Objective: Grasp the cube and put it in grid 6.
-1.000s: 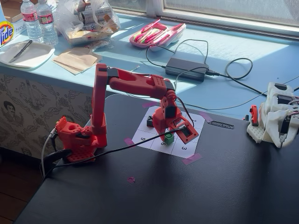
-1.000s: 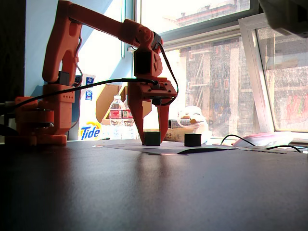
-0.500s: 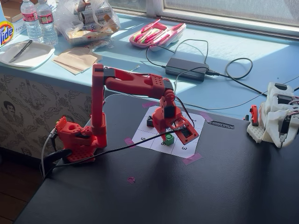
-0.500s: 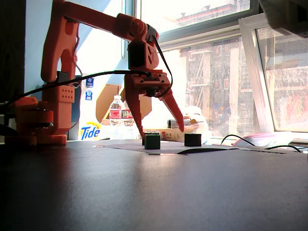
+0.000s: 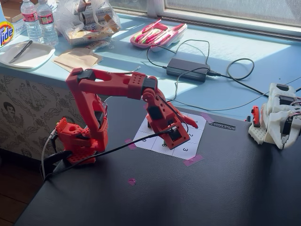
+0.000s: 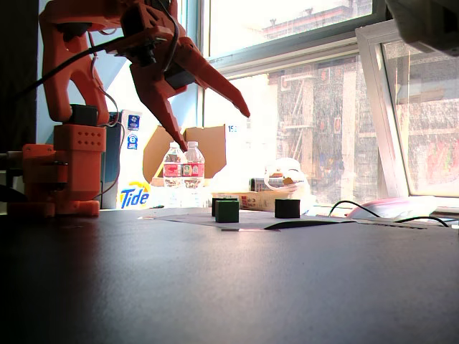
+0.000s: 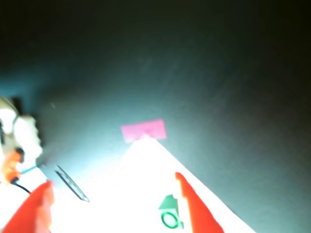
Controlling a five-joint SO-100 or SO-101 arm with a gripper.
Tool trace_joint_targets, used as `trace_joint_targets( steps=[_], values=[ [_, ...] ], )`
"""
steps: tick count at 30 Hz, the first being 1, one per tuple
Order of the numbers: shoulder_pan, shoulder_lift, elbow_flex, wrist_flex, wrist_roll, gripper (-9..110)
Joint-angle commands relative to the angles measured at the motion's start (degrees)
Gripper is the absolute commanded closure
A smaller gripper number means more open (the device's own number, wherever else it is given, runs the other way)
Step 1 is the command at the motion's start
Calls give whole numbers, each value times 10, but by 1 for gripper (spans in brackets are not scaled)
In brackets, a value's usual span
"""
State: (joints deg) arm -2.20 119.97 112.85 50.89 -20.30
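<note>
Approach step: gripper [image 6: 213, 132] hangs wide open above the cube [image 6: 227, 211], empty; next, it must descend and straddle it.

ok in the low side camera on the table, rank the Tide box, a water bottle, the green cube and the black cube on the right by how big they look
Largest to smallest, as seen in that fixed view:
1. Tide box
2. water bottle
3. green cube and black cube: near alike, so unranked.
The box and bottle stand farther back, so their true sizes may be greater.
</note>
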Motion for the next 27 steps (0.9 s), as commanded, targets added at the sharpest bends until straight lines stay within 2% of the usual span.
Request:
trace_joint_targets(
  steps=[1, 5, 9, 20, 27],
  values=[
    [61, 134, 84, -41, 18, 81],
    [93, 235, 201, -32, 21, 91],
    [112, 318, 314, -17, 28, 94],
    [139, 480, 504, -76, 50, 93],
    [146, 548, 610, -160, 64, 92]
  ],
)
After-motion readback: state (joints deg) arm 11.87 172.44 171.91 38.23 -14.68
